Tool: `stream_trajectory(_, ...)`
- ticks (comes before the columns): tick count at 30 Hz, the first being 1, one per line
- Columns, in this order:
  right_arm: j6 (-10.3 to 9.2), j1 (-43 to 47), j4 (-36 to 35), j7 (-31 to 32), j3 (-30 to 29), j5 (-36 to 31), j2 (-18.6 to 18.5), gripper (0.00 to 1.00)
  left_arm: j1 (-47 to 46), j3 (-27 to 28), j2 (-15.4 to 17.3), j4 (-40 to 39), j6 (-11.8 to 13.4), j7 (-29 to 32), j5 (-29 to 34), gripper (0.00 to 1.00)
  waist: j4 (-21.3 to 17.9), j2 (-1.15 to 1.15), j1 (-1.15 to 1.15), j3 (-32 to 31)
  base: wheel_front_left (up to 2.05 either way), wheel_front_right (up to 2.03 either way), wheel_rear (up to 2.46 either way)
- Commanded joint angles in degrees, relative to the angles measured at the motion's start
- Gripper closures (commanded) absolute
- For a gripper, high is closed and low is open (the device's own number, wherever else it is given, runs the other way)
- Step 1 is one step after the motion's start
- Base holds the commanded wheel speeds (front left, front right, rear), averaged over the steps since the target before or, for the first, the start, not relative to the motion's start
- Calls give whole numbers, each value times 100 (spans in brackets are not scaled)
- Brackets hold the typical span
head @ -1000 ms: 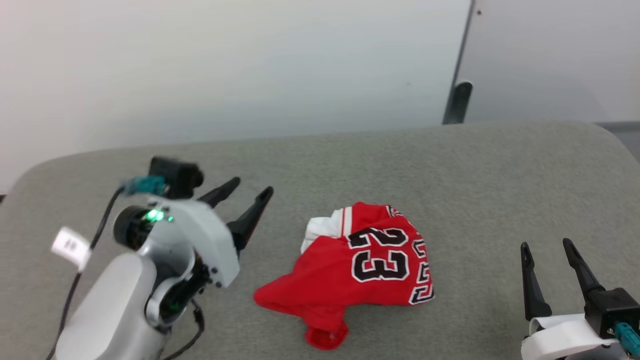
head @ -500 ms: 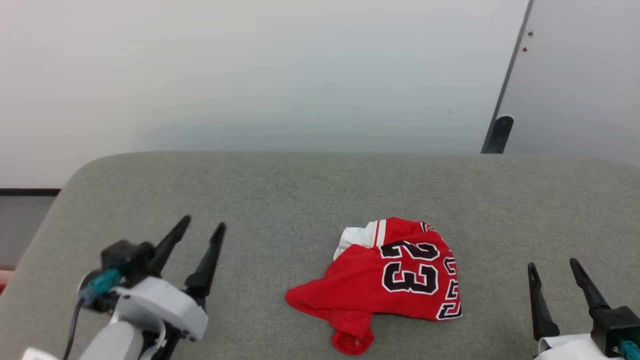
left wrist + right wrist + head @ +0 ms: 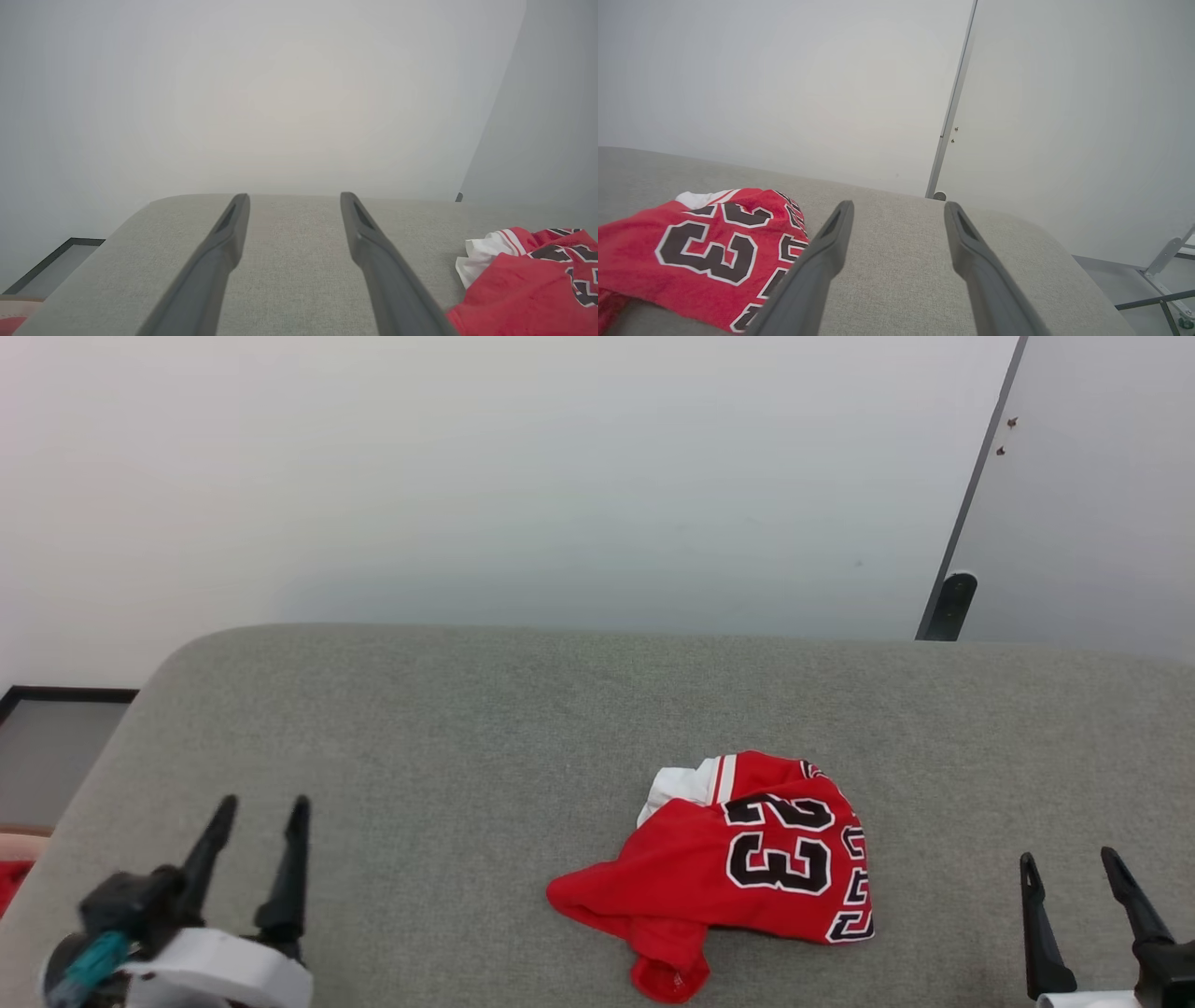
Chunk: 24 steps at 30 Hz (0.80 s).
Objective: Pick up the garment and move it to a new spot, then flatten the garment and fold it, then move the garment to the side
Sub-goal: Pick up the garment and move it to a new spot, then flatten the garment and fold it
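The garment [image 3: 738, 873], a red jersey with a black "23" and a white sleeve, lies crumpled right of centre on the grey padded table [image 3: 448, 728]. It also shows at the right edge of the left wrist view [image 3: 528, 280] and at the lower left of the right wrist view [image 3: 691, 252]. My left gripper [image 3: 261, 807] stands open at the lower left, well apart from the garment. At the lower right my right gripper [image 3: 1069, 859] is open too, just right of the garment. Nothing lies between either pair of fingers [image 3: 224, 242] [image 3: 831, 247].
A pale wall rises behind the table, with a dark post [image 3: 948, 607] at a panel seam at the back right. A bit of red [image 3: 11, 882] shows past the table's left edge. Metal frame legs [image 3: 1167, 289] stand on the floor at far right.
The head camera has swung, shifting the whole picture. My left arm has drawn back from beside the garment to the lower left corner, fingers now pointing up. The garment lies unchanged.
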Motion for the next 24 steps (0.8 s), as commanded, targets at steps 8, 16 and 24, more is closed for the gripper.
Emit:
stream_trajectory(8,-2,94,-75,-7,-84,-35,38,0,279,587,-261,-201,-141,0,305,0,-44,0,0,50,0,0,0)
stream_trajectory(16,-2,79,-87,-7,-8,-38,47,0,262,702,-455,-218,-206,0,483,0,21,0,0,67,0,0,0)
stream_trajectory(24,-2,58,-28,-6,266,-11,26,0,141,775,-501,-191,-210,0,586,0,304,0,0,53,0,0,0)
